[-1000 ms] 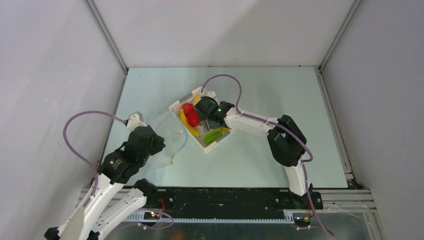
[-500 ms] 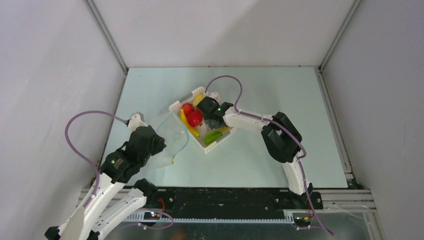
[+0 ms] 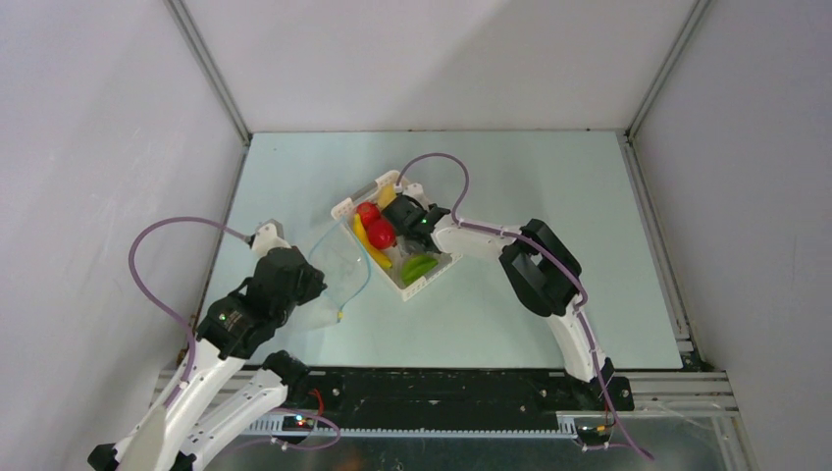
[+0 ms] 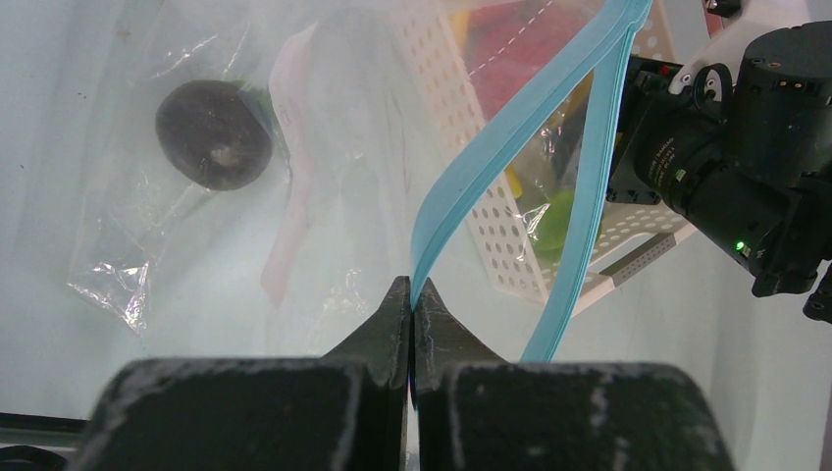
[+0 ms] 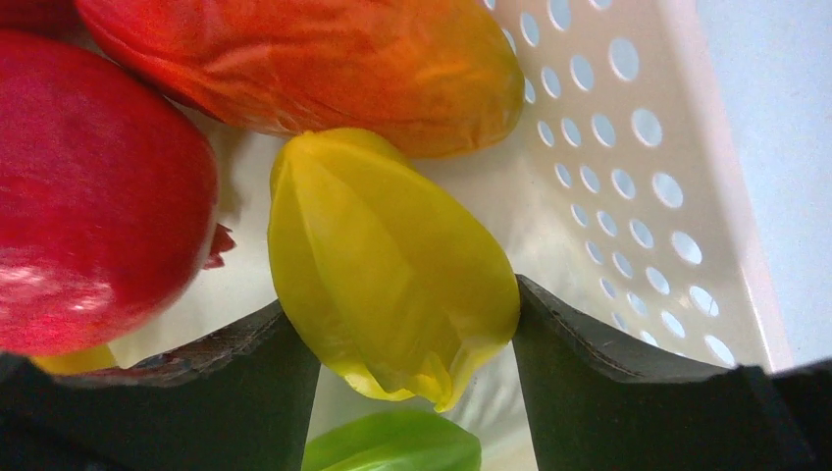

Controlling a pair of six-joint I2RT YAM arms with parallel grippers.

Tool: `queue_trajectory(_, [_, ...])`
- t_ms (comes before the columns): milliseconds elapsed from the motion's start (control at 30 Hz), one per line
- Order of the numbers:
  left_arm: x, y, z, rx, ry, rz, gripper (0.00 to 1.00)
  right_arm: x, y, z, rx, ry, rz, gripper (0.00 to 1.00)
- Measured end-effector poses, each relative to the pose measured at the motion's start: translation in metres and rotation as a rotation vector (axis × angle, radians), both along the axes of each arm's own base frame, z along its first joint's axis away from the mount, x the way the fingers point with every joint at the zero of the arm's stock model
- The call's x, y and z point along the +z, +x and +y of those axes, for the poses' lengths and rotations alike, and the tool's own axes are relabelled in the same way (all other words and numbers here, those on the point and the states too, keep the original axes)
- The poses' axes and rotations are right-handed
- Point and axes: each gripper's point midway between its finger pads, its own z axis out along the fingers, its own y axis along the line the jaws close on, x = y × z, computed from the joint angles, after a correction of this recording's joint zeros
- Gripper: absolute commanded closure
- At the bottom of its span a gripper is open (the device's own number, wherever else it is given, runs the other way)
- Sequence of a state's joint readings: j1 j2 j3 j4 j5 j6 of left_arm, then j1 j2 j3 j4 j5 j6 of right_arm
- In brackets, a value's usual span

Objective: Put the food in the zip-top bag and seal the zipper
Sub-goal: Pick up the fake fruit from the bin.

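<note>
The clear zip-top bag [image 3: 338,265] lies left of the white slotted basket [image 3: 415,286], with a dark round fruit inside it. My left gripper [image 4: 412,294] is shut on the light-blue zipper [image 4: 510,128] and holds the mouth up and open. My right gripper [image 5: 417,334] is down in the basket, its jaws part open on both sides of the yellow lemon [image 5: 388,265]. An orange-red mango [image 5: 314,59] and a red pomegranate [image 5: 88,196] lie just beyond it, and a green piece [image 5: 392,446] lies under the jaws. A banana [image 3: 371,247] lies along the basket's left side.
The basket's perforated wall [image 5: 608,196] stands close to my right finger. The right wrist [image 4: 746,167] sits just past the bag's mouth in the left wrist view. Grey enclosure walls ring the pale table [image 3: 549,314].
My right gripper has pushed further left into the basket, over the food. The left gripper has held still.
</note>
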State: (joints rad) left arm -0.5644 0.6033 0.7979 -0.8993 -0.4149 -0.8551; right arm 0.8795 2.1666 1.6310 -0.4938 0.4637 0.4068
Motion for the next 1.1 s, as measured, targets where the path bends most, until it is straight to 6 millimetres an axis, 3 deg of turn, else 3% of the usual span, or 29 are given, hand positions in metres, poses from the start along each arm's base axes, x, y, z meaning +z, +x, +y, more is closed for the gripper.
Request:
queue_trajectory(233, [0.000,0.000,0.000,-0.001,0.000,0.000,1.00,0.008,0.010,0.012,0.015,0.034,-0.057,0.30])
queue_trajectory(300, [0.000,0.000,0.000,-0.001,0.000,0.000,1.00,0.010,0.013,0.015,0.021,0.042,-0.073,0.39])
queue_trajectory(367, [0.000,0.000,0.000,-0.001,0.000,0.000,1.00,0.011,0.015,0.016,0.027,0.043,-0.083,0.56])
queue_trajectory(433, [0.000,0.000,0.000,-0.002,0.000,0.000,1.00,0.012,0.016,0.017,0.033,0.042,-0.088,0.65])
queue_trajectory(567, [0.000,0.000,0.000,-0.002,0.001,0.001,1.00,0.012,0.017,0.018,0.043,0.042,-0.095,0.74])
queue_trajectory(767, [0.000,-0.001,-0.001,-0.007,-0.004,0.000,1.00,0.023,0.006,0.010,0.060,0.033,-0.102,0.77])
queue_trajectory(900, [0.001,-0.002,-0.003,-0.017,-0.013,0.001,1.00,0.069,-0.009,0.006,0.081,0.081,-0.148,0.77])
queue_trajectory(1100, [0.002,-0.003,-0.010,-0.044,-0.040,0.001,1.00,0.175,-0.052,0.010,0.147,0.331,-0.256,0.76])
